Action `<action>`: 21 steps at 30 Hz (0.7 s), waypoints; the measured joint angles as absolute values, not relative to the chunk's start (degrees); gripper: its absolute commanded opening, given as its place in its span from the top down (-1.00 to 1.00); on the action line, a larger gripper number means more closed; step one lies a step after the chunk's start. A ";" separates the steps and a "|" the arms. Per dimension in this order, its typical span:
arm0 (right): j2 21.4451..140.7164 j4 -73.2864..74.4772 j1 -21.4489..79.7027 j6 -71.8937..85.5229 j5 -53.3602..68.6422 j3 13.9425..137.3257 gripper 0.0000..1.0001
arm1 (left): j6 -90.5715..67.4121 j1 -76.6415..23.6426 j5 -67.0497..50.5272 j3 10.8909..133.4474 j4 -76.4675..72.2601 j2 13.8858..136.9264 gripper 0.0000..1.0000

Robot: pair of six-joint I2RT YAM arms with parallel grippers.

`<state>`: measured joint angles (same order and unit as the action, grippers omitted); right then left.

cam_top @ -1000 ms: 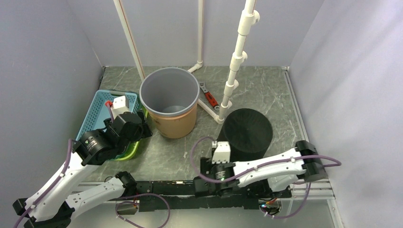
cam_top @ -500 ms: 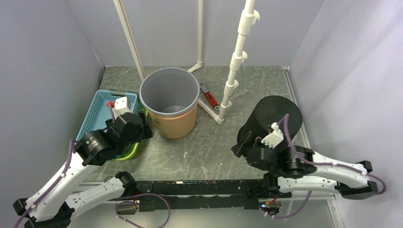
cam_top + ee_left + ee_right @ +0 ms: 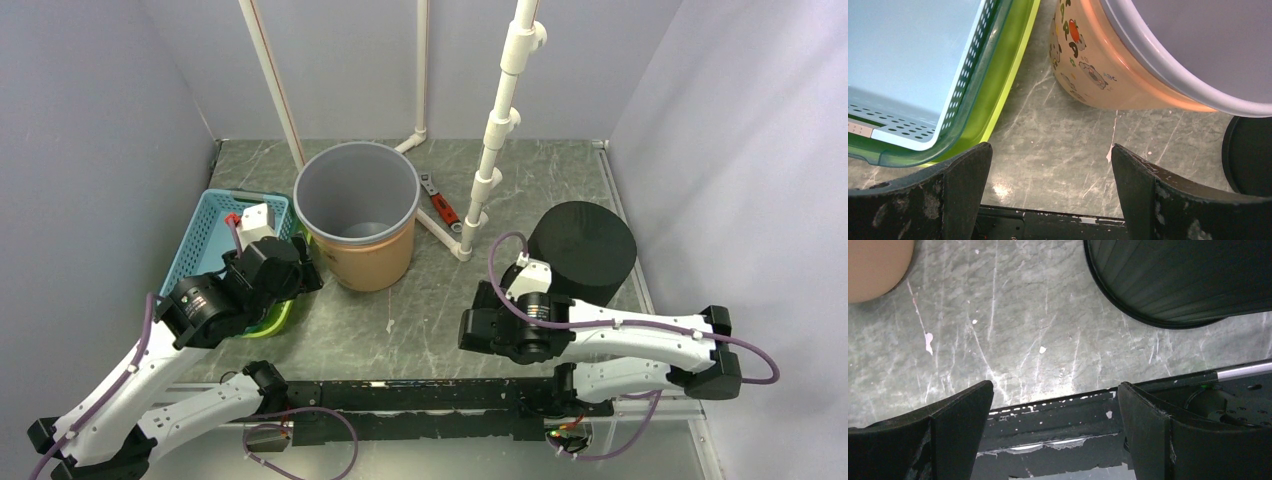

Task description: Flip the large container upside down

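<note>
A black ribbed container stands on the table at the right with its flat closed end up; its rim rests on the table in the right wrist view. A taller orange bucket with a grey rim stands upright and open in the middle; it also shows in the left wrist view. My right gripper is open and empty, well above the table, left of the black container and apart from it. My left gripper is open and empty beside the orange bucket's left side.
A blue basket sits in a green tray at the left, under my left arm. White pipes rise behind the bucket, with a red wrench at their foot. Walls close in on three sides.
The black container went from the table's middle right, up in my right gripper, to standing farther right with its flat end up. My right gripper let go and drew back left. The left arm stayed still.
</note>
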<state>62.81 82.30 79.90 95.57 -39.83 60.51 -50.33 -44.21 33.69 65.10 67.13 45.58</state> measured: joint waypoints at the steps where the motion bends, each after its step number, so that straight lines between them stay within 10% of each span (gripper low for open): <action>1: 62.96 82.50 79.68 96.36 -39.90 60.34 -0.99 | -50.33 -44.21 33.69 65.10 67.16 45.54 -0.89; 21: 49.17 84.20 63.48 96.09 -42.33 52.90 -0.99 | -49.76 -44.21 33.50 65.10 65.78 47.44 -0.89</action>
